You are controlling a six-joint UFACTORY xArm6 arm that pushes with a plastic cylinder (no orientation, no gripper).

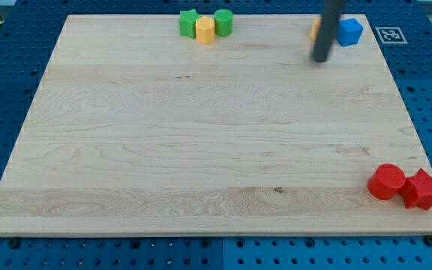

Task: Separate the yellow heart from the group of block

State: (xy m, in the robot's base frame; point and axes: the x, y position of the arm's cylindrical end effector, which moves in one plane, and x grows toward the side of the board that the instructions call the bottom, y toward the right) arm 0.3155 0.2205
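Note:
My tip point(321, 59) rests on the board near the view's top right. Just above it, a yellow block point(315, 30) peeks out from behind the rod's left side; its shape is mostly hidden. A blue block point(349, 31) sits right of the rod, close to that yellow block. The tip is just below these two blocks, and I cannot tell if it touches either.
A green star point(189, 22), a yellow hexagon-like block point(205, 31) and a green cylinder point(223, 22) cluster at the top centre edge. A red cylinder point(387, 182) and a red star point(423, 189) touch at the bottom right corner. The wooden board point(201, 150) lies on a blue pegboard.

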